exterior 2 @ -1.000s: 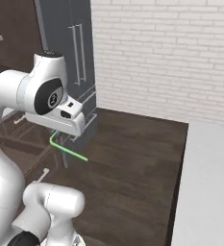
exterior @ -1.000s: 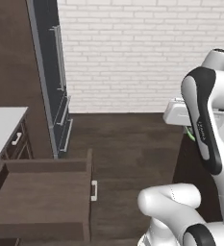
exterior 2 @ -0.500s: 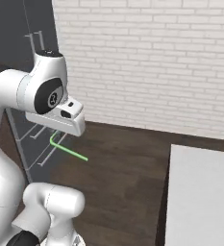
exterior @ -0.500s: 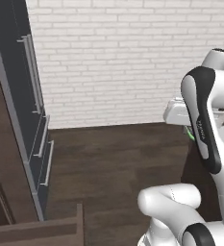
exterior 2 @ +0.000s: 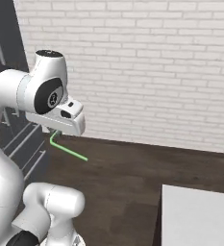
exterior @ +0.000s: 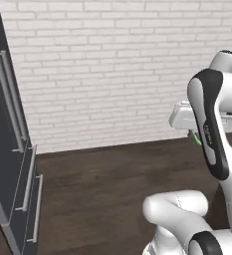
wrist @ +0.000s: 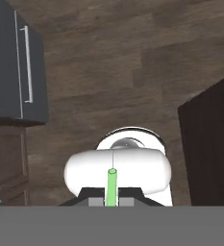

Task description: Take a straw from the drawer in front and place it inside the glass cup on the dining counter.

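One straw (exterior 2: 68, 151), light green, is grasped in the tool (exterior 2: 54, 131) w/ fingers clenched on its upper end. In right base view it hangs from under the hand, then its long axis slants down & to the right, free end over the dark wood floor (exterior 2: 132, 178). In hand view the straw (wrist: 111, 187) points up the picture from between the fingers. Arm is raised, hand held high & level, above the floor, white brick wall (exterior: 102, 69) behind. Corner of white bench (exterior 2: 197, 216) at lower right.

Open floor (exterior 2: 132, 168) ahead; dark cabinet (exterior: 8, 164) left, dining counter (exterior 2: 200, 216) right.
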